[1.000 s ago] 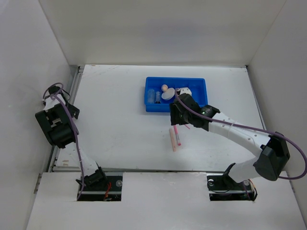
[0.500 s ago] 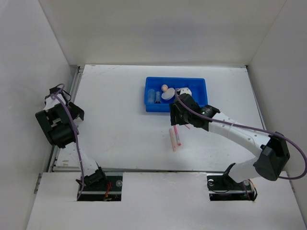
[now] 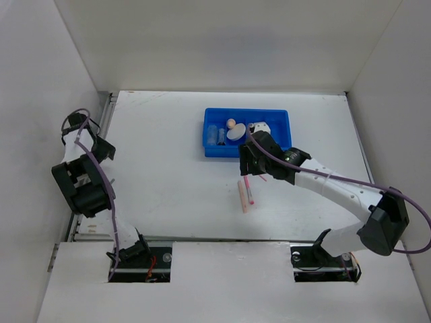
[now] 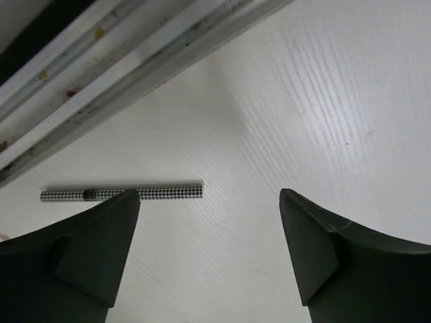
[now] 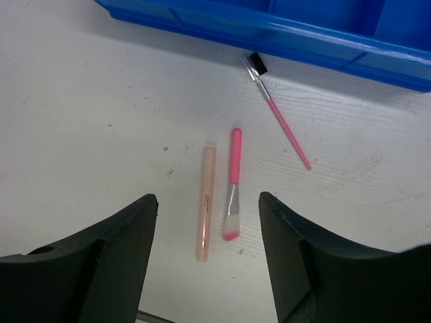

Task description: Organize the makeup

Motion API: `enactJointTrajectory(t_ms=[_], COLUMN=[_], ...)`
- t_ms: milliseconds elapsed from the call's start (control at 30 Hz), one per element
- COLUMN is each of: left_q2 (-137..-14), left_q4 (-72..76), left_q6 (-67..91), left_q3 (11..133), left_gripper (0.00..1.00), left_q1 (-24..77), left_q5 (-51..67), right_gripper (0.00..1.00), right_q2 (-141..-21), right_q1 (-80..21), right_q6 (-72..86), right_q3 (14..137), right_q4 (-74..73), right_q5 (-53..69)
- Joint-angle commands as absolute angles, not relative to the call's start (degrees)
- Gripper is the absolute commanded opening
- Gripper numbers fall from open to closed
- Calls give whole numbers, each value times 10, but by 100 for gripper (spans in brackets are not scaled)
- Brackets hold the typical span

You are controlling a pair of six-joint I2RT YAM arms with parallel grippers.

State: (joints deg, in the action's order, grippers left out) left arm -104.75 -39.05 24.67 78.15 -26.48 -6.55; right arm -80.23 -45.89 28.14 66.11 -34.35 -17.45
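The left arm has raised its hand a little above the desk, while the right arm has barely stirred. The left hand (image 4: 209, 249) hangs open and empty over a checkered pencil (image 4: 135, 194) lying near the rail (image 4: 135, 81). The right hand (image 5: 209, 249), also open and holding nothing, hovers over a peach pencil (image 5: 205, 202) and a pink brush (image 5: 236, 155), which lie side by side just short of the blue tray (image 5: 269, 30). Gathering the loose sticks looks to be the step in hand. Next, each hand needs to centre on one stick and descend, the right without catching its neighbour.
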Motion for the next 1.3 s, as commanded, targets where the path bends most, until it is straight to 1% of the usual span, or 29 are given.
enactJointTrajectory(t_ms=[0,33,67,100,167,200,233,333,367,467,533,633,800,833,933,1100,1267], left_q2=[-964,-954,-944,-936,-916,-916,-907,-900,-900,-910,-911,-911,-939,-939,-944,-954,-962], left_q4=[-401,-407,-416,-426,-453,-462,-469,-459,-474,-532,-546,-514,-521,-521,-513,-500,-485], left_q6=[314,335,390,421,489,570,603,682,727,814,878,878,926,926,926,911,905], left_q3=[774,766,752,745,719,709,698,669,669,690,690,671,671,671,665,660,660], left_gripper=[80,77,66,65,65,66,66,68,68,70,71,71,71,70,70,70,70], left_q1=[-267,-267,-267,-267,-267,-267,-267,-244,-220,-178,-178,-178,-178,-178,-178,-205,-211], left_q5=[-108,-125,-135,-143,-151,-151,-151,-134,-140,-223,-259,-266,-266,-277,-303,-297,-302], right_gripper=[68,68,68,68,68,68,68,68,68,68,68,68,68,68,68,68,68], right_q2=[-780,-780,-780,-780,-780,-780,-780,-774,-774,-769,-764,-758,-770,-770,-770,-792,-803], right_q1=[-465,-465,-465,-465,-465,-465,-465,-465,-465,-465,-465,-465,-465,-465,-465,-465,-465], right_q6=[285,285,285,285,285,285,285,285,285,285,285,280,274,274,274,269,269], right_q3=[675,675,675,675,675,675,675,680,680,680,680,680,691,691,691,697,708], right_q4=[-342,-342,-342,-342,-342,-342,-342,-354,-359,-366,-378,-383,-395,-400,-400,-405,-405], right_q5=[-186,-186,-186,-186,-186,-186,-186,-186,-186,-199,-206,-206,-211,-211,-211,-217,-212])
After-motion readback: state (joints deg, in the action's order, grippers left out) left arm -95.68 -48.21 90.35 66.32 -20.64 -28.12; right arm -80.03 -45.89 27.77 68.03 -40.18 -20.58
